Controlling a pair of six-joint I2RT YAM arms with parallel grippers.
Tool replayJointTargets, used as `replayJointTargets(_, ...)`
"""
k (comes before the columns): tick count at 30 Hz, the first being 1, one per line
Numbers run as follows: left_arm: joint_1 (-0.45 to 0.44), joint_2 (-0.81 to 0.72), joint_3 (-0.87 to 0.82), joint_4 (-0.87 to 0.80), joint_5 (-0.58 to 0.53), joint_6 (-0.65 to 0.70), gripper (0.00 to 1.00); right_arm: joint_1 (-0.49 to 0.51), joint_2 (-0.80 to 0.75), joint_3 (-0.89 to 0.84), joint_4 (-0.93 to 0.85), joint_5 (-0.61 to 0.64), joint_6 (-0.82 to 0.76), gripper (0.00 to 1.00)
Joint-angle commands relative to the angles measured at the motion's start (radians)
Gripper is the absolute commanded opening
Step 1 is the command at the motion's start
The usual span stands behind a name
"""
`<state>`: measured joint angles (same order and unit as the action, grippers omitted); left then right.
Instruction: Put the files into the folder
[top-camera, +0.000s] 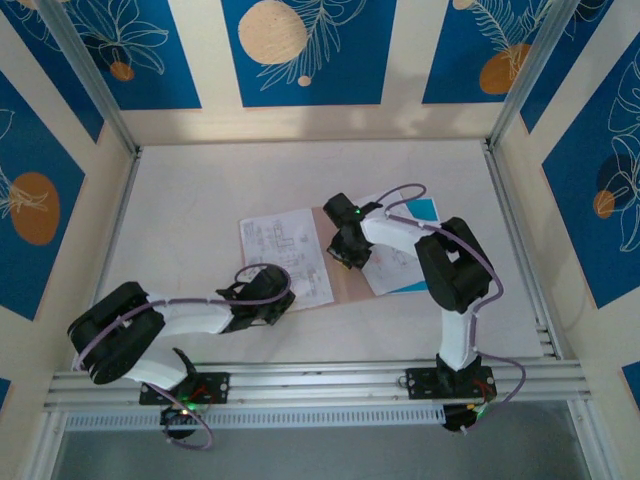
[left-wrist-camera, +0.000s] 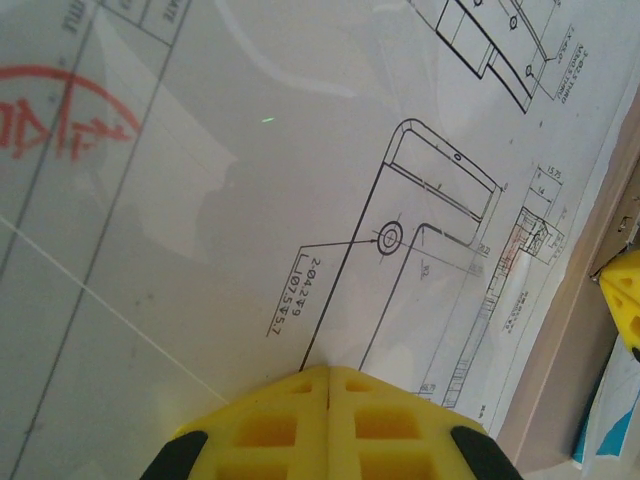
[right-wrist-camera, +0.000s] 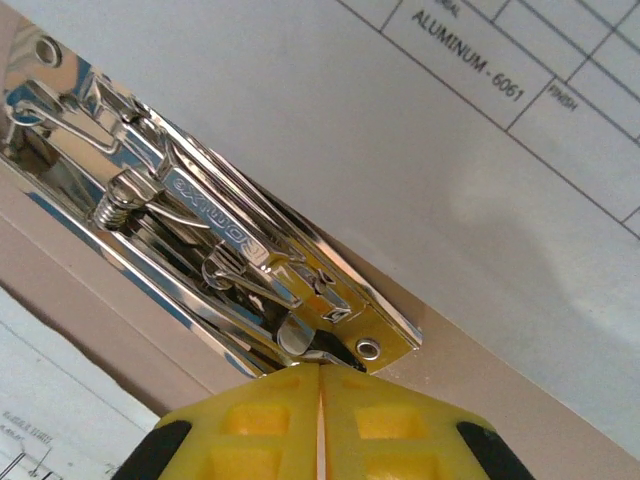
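The pinkish-brown folder (top-camera: 337, 283) lies open mid-table with a chrome spring clip (right-wrist-camera: 210, 230) along its spine. One white drawing sheet (top-camera: 283, 252) lies on its left side. Another white sheet (top-camera: 395, 268) lies to the right over a bright blue sheet (top-camera: 422, 211). My left gripper (left-wrist-camera: 328, 370) is shut, its yellow tips pressed down on the left sheet (left-wrist-camera: 250, 200). My right gripper (right-wrist-camera: 320, 368) is shut too, its tips touching the clip's lever end (right-wrist-camera: 300, 338); whether the lever is pinched between them is hidden. A printed sheet (right-wrist-camera: 450, 140) lies just beyond the clip on the folder card (right-wrist-camera: 560, 400).
Aluminium rails (top-camera: 320, 380) run along the near edge by both arm bases. Upright frame posts (top-camera: 95, 90) and patterned blue walls close in the table on three sides. In the left wrist view the folder's edge (left-wrist-camera: 570, 340) and the other gripper's yellow finger (left-wrist-camera: 625, 300) lie to the right.
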<state>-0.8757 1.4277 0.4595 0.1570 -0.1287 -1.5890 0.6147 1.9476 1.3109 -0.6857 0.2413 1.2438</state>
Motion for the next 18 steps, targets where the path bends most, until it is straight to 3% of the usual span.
replayJointTargets(1, -0.004, 0.022, -0.055, -0.215, -0.022, -0.032, 0.0, 0.006, 0.133, 0.013, -0.173, 0.185, -0.073, 0.12)
replayJointTargets(9, 0.0, 0.005, -0.052, -0.238, -0.023, -0.026, 0.0, 0.046, 0.218, 0.138, -0.283, 0.24, -0.135, 0.15)
replayJointTargets(18, 0.001, 0.007, -0.05, -0.237, -0.022, -0.022, 0.0, 0.048, 0.241, 0.161, -0.273, 0.26, -0.227, 0.17)
